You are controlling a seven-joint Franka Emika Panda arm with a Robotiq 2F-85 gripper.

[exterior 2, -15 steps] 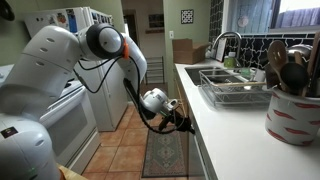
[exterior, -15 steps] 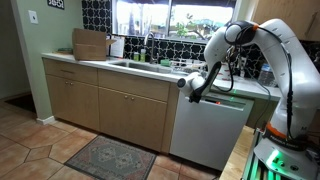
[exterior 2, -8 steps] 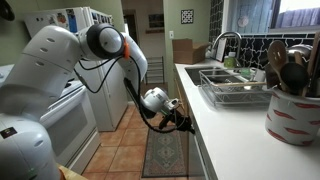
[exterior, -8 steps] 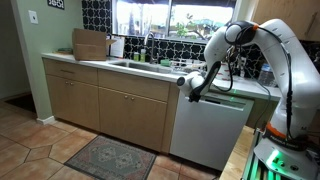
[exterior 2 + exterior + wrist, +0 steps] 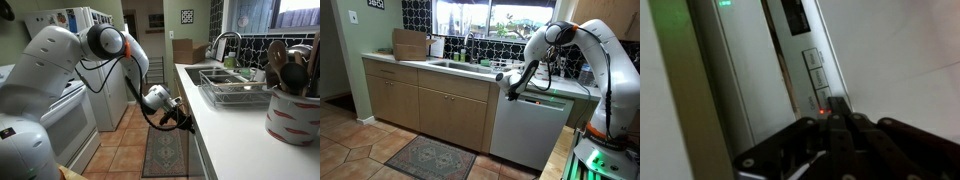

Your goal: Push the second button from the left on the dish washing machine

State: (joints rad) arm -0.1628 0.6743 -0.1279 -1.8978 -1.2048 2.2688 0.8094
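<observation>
The gripper [image 5: 841, 118] is running pinched narrow and holding nothing, its tip sitting right at the control strip [image 5: 800, 35] of the dish washing machine [image 5: 530, 125]. In an exterior view the machine is sitting at 4 o'clock in frame, with the gripper at the door's 10 o'clock top corner. In the wrist view the buttons [image 5: 817, 78] are running from 12 toward 6, and a red light [image 5: 821, 111] is glowing beside the tip. Which button is second from the left can't be told. Best approach is likely keeping the jaws closed and pressing square with a short, light stroke, avoiding neighbouring buttons.

Smooth metallic dish washing machine [image 5: 532, 130] front, matt wooden cabinet doors [image 5: 450, 115]
</observation>
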